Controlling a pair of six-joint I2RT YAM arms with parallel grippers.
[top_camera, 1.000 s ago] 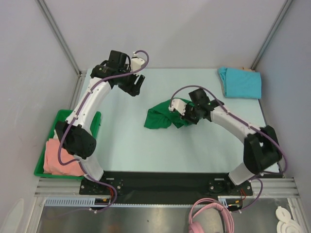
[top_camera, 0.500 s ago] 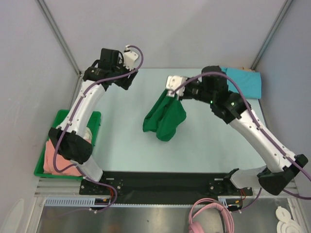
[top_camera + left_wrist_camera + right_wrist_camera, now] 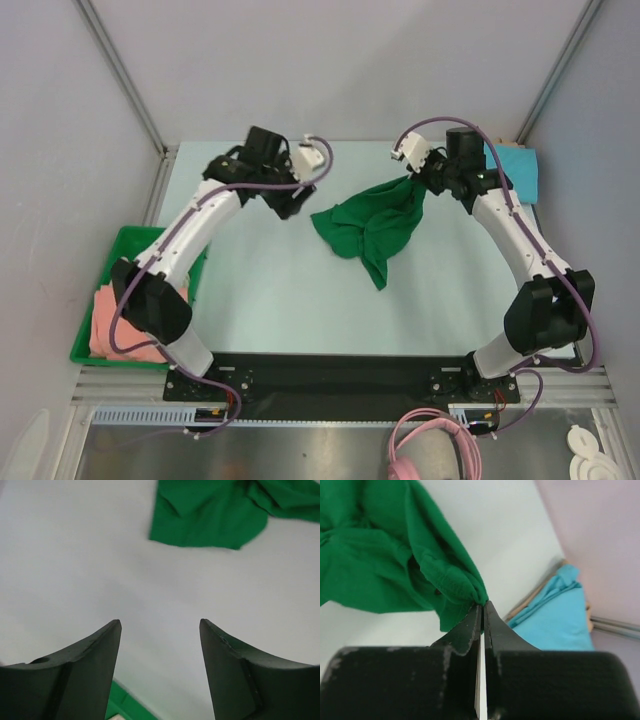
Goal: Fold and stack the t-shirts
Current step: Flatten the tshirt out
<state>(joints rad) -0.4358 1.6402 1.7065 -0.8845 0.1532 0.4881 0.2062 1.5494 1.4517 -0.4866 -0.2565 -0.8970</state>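
Pinching a bunched edge of the dark green cloth t-shirt (image 3: 380,555) between tightly closed jaws, the right tool (image 3: 482,605) holds the garment up while its lower folds spread over the pale worktop (image 3: 270,290) toward the left tool (image 3: 160,625). Just beyond the right tool's outer side, a folded turquoise cloth t-shirt (image 3: 515,168) lies flat. The left tool hovers with jaws wide apart and nothing between them, the green shirt's edge a little ahead of it. Well behind it, beside its arm's base, a salmon-pink cloth t-shirt (image 3: 110,322) sits heaped in a rigid bright green plastic tray (image 3: 125,240).
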